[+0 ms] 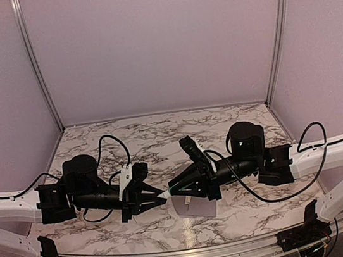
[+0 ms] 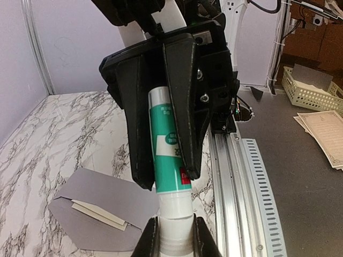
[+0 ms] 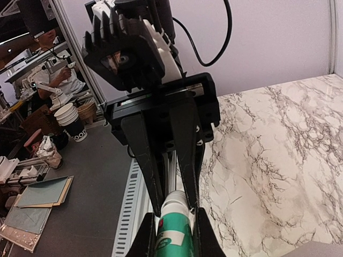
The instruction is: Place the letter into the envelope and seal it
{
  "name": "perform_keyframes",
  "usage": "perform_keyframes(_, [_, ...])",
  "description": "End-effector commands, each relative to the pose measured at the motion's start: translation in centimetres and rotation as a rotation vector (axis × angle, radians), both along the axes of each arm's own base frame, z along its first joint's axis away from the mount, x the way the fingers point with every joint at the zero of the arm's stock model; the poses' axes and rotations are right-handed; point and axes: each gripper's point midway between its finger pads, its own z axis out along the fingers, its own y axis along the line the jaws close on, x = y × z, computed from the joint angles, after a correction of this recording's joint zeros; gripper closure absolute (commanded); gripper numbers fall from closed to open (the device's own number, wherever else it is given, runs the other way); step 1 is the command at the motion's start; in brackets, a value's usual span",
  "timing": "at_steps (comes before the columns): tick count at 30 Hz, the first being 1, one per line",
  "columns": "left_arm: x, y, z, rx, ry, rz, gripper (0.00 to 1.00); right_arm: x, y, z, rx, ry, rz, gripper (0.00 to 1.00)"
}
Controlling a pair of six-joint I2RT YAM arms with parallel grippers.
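A small green-white tube (image 2: 170, 155) hangs in the air between my two grippers. My left gripper (image 2: 174, 224) is shut on its white cap (image 2: 176, 211). My right gripper (image 3: 174, 215) is shut on the tube's green body (image 3: 174, 235). In the top view the two grippers meet tip to tip, left gripper (image 1: 157, 197) and right gripper (image 1: 175, 188), just above the envelope (image 1: 197, 208). The grey envelope (image 2: 102, 187) lies flat on the marble with its pointed flap open to the left. The cream letter (image 2: 102, 213) sits inside it, with one edge showing at the mouth.
The marble table (image 1: 160, 136) is walled by pale panels at the back and sides. An aluminium rail (image 2: 236, 176) runs along the near edge. Off the table stand a basket (image 2: 313, 91) and loose sheets (image 2: 324, 134).
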Motion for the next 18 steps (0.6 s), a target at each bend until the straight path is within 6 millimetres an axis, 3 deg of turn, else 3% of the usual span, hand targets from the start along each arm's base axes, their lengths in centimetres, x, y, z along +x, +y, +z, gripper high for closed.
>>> perform_keyframes(1, [-1.2,-0.5,2.5,-0.077,-0.016,-0.073,1.00,0.6,0.3,0.7,0.022,-0.040,-0.020,1.00])
perform_keyframes(18, [0.6,-1.6,3.1,-0.083,-0.017,0.003,1.00,1.0,1.4,-2.1,-0.023,0.001,-0.017,1.00])
